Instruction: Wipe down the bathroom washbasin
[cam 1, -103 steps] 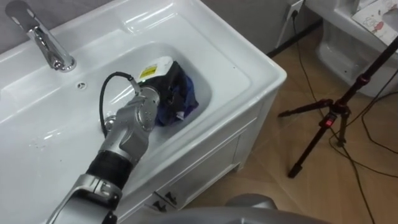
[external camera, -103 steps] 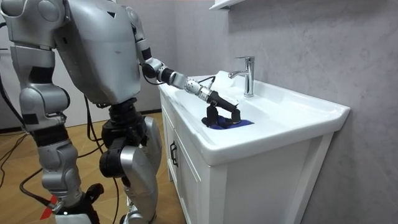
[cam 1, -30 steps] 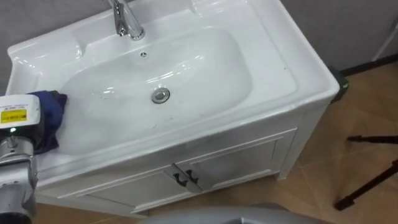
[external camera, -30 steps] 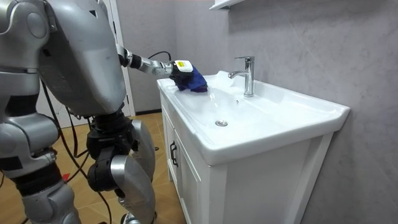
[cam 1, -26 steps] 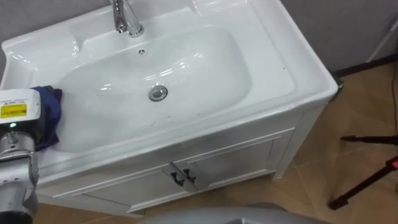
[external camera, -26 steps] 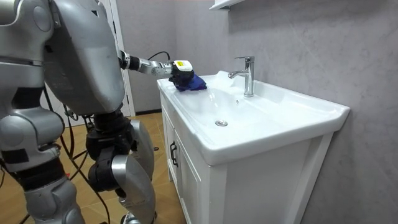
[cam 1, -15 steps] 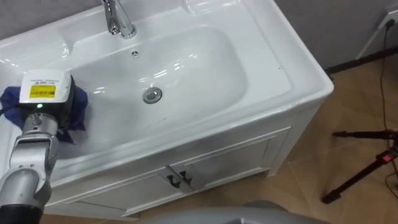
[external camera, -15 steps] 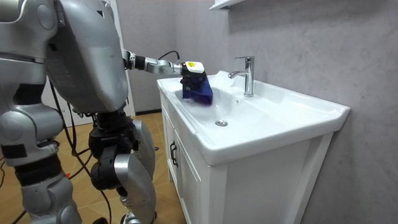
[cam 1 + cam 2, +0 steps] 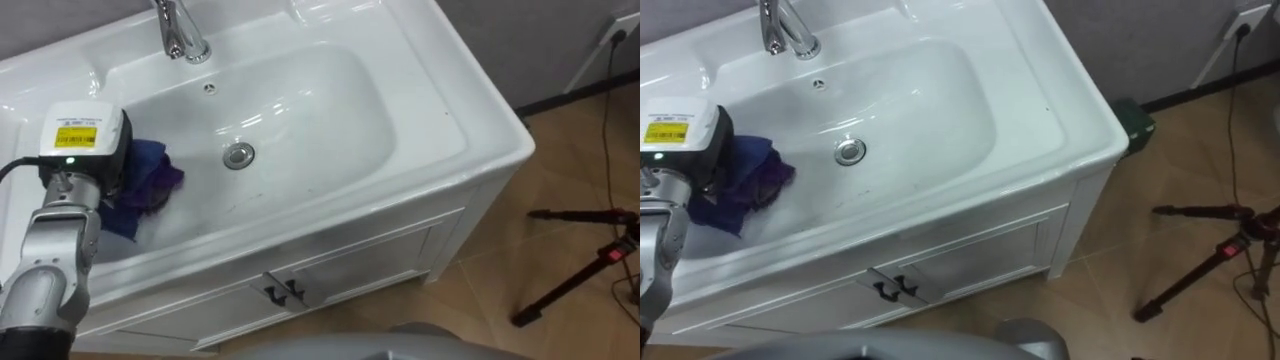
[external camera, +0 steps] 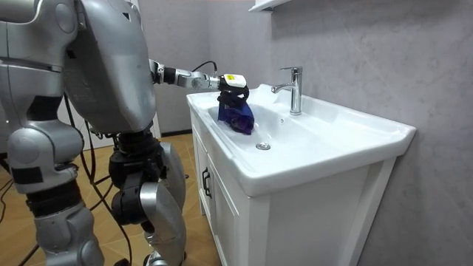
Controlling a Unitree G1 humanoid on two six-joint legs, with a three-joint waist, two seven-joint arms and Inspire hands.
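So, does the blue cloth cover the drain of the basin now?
No, the drain is uncovered, and the blue cloth lies to the left of it inside the basin.

A grey, rough-plastered wall (image 10: 355, 52) backs a white cabinet (image 9: 350, 260) with two doors and dark handles (image 9: 285, 292), a white shelf (image 10: 267, 5) juts out high up, and a black tripod (image 9: 610, 250) stands on the brown wooden floor (image 9: 480, 300) off the cabinet's right corner.

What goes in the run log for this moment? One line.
left hand: shut on blue cloth | blue cloth: inside basin, left of drain
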